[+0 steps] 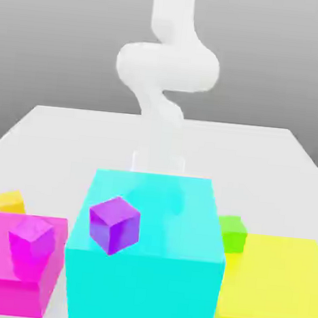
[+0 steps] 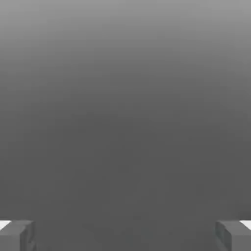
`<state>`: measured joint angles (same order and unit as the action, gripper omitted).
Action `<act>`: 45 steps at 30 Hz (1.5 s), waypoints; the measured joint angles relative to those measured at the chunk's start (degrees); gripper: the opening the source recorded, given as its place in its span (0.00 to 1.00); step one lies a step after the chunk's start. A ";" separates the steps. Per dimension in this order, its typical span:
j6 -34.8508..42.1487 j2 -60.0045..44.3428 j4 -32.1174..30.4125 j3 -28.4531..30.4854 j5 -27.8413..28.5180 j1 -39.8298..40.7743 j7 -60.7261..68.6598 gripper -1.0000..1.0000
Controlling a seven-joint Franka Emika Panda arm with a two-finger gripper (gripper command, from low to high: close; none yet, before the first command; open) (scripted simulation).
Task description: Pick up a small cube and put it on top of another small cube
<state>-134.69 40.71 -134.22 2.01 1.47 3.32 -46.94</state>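
Gaping wide, the gripper (image 2: 125,238); yellow cube (image 1: 10,201), green cube (image 1: 234,234) well apart

Ext. view bright (whites washed out); hand view dim, gray.

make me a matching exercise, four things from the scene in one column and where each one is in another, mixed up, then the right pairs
Things
1. small yellow cube
2. small bright green cube
3. small purple cube
4. open two-finger gripper

Places, in the exterior view unless noted
A. over the big cyan block
B. beyond the flat magenta block, toward the view's left edge
C. fingers wide apart in the hand view
D. between the big cyan block and the large flat yellow block, toward their far side

Right pairs
1-B
2-D
3-A
4-C
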 joint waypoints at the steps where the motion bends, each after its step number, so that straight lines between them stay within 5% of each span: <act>1: -1.26 -2.28 -1.06 0.84 0.46 1.61 -0.34 0.50; 13: -15.44 -26.95 -12.83 14.87 3.31 16.37 -2.54 0.50; 20: -23.72 -42.16 -19.68 22.30 -4.44 25.17 2.94 0.50; 27: -34.04 -57.19 -18.92 11.03 -19.96 36.24 14.39 0.50; 28: -35.23 -58.68 -18.59 9.26 -21.16 37.74 15.33 0.00; 35: -35.29 -58.79 -18.58 8.97 -21.09 38.03 15.25 0.00; 41: -26.95 -47.58 -20.85 16.37 -8.51 33.58 5.75 0.00; 45: -21.50 -42.27 -17.56 14.18 -9.13 28.49 -3.96 0.00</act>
<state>-156.19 -1.57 -151.77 16.18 -7.65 31.81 -50.89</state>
